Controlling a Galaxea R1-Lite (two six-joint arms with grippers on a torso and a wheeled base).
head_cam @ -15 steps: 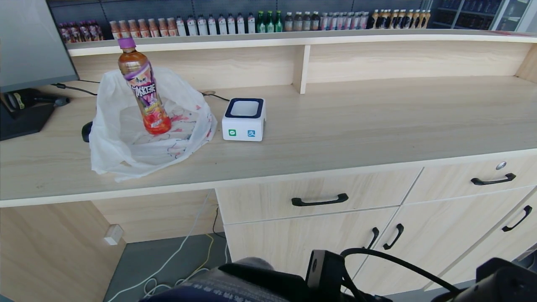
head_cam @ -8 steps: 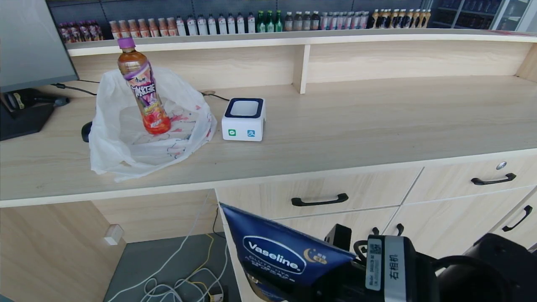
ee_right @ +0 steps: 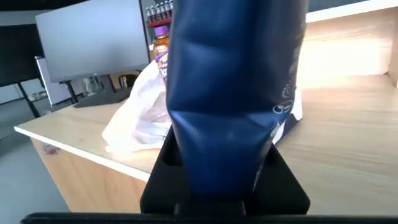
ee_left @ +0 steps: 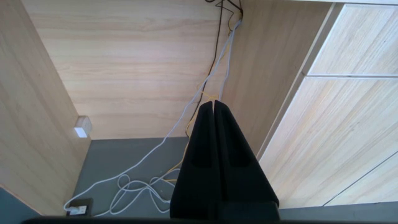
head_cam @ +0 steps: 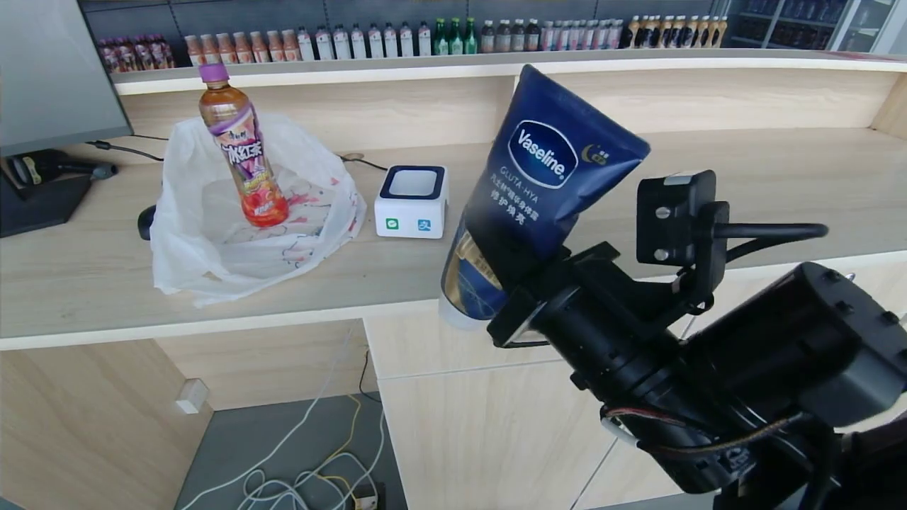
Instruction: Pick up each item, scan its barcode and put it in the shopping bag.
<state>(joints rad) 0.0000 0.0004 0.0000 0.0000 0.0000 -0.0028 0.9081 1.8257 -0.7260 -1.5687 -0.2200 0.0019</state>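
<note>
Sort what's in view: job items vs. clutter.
Job: blue tube, held in the right gripper; white scanner box; shopping bag; bottle standing in it.
Clutter: monitor; shelf bottles; floor cables.

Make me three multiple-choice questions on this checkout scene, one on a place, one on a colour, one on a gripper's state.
1. Where is the bottle? A upright in the bag; B lying beside it; C in a gripper.
2. What colour is the tube? A red; B dark blue; C white.
3. The right gripper is: A open; B shut on nothing; C shut on the tube.
Answers: A, the bag's plastic rings its base; B, its body is dark blue; C, it clamps the tube's lower part.
</note>
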